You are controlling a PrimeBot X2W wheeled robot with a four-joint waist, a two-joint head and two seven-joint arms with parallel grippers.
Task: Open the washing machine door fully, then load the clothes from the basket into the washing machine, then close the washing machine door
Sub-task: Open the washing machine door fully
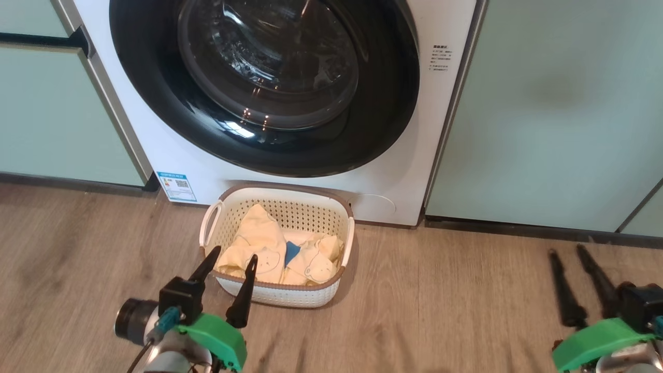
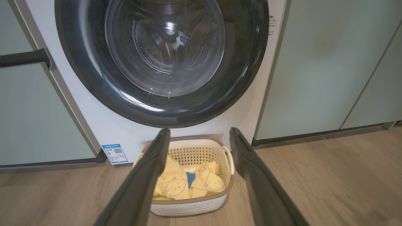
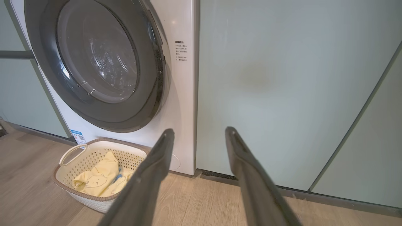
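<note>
Wood-look floor (image 1: 440, 300) runs along the foot of a wall of pale green cabinets, and I am looking at it from low down. Furthest left stands the left cabinet (image 1: 46, 114), with a dark bar handle (image 2: 23, 58) across it. Next comes the white washer (image 1: 155, 150), set between the cabinets. Its round black door (image 1: 269, 67) covers the opening, and through the glass I can see the drum. From the right wrist view the door's right edge seems to stand a little proud of the front panel, but I cannot tell whether it is latched. A blue sticker (image 1: 177, 186) sits at the washer's lower left corner.

Just below the door, on the floor and hard up against the washer, is the basket (image 1: 300, 212). The clothes (image 1: 259, 243) lie in it, pale yellow with bear faces, and a bit of blue fabric (image 1: 291, 252) shows between two of them.

My left gripper (image 1: 233, 257) points at the basket's near left corner with its fingers apart and nothing between them. In its own wrist view the fingers frame the basket.

Right of the washer is the right cabinet (image 1: 544, 103), doors closed. My right gripper (image 1: 567, 251) hangs over bare floor well to the right of the basket, facing that cabinet, fingers spread and empty.
</note>
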